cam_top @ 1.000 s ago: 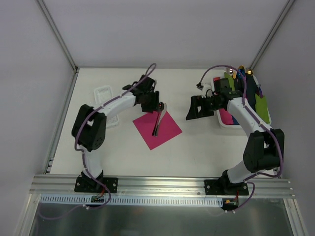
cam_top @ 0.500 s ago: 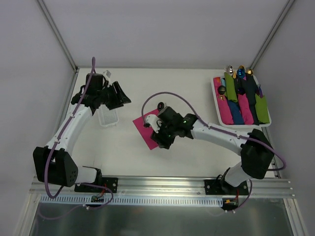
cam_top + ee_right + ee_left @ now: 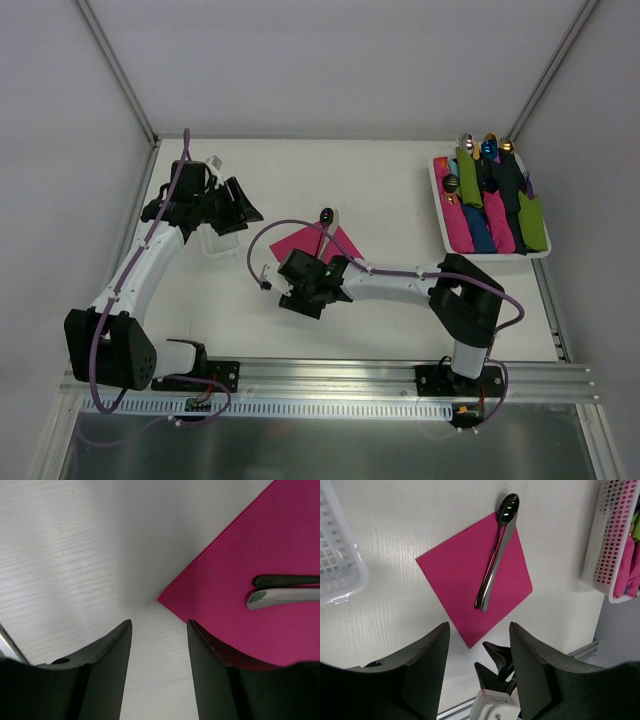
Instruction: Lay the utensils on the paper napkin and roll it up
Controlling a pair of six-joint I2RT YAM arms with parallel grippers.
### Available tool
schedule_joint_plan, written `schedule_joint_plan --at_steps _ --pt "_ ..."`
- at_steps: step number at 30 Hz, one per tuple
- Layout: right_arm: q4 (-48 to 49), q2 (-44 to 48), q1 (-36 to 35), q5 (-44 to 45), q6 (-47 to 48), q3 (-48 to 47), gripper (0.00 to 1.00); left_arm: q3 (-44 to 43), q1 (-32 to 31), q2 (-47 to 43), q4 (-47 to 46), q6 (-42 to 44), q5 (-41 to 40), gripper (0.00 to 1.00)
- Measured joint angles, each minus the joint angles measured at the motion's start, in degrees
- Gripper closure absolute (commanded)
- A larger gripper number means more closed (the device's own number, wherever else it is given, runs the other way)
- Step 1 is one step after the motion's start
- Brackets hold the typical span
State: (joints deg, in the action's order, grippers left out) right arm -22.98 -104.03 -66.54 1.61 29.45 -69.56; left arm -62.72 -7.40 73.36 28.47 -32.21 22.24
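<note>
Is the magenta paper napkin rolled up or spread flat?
Spread flat: the magenta paper napkin lies as an unfolded square, dark shiny utensils resting across it.

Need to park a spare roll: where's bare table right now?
Bare: the far table strip between the left pincer and the storage tray; the near-left patch between left arm and right pincer; the near-right corner, this side of the storage tray. Crowded: centre, where napkin, utensils and right arm lie, and around the small white tray.

A robotics lab cell: plain white walls (image 3: 330, 60) and an aluminium rail (image 3: 330, 376) carrying bolted arms (image 3: 140, 265).
</note>
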Motion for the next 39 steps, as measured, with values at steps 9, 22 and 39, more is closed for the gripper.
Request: schedule_joint_plan --at_steps 9,22,39 --pt "3.08 -2.19 -0.09 2.21 1.16 -0.81 0.51 1.18 0.00 -0.04 0.04 0.04 -0.07 0.48" --pt "6.38 -5.01 -1.20 3.32 3.15 -0.85 0.69 1.18 0.02 -0.22 0.13 0.15 -0.22 0.48" --pt "4.13 -1.53 -1.40 1.38 2.14 -0.48 0.70 1.18 0.39 -0.35 0.57 0.90 -0.26 0.47"
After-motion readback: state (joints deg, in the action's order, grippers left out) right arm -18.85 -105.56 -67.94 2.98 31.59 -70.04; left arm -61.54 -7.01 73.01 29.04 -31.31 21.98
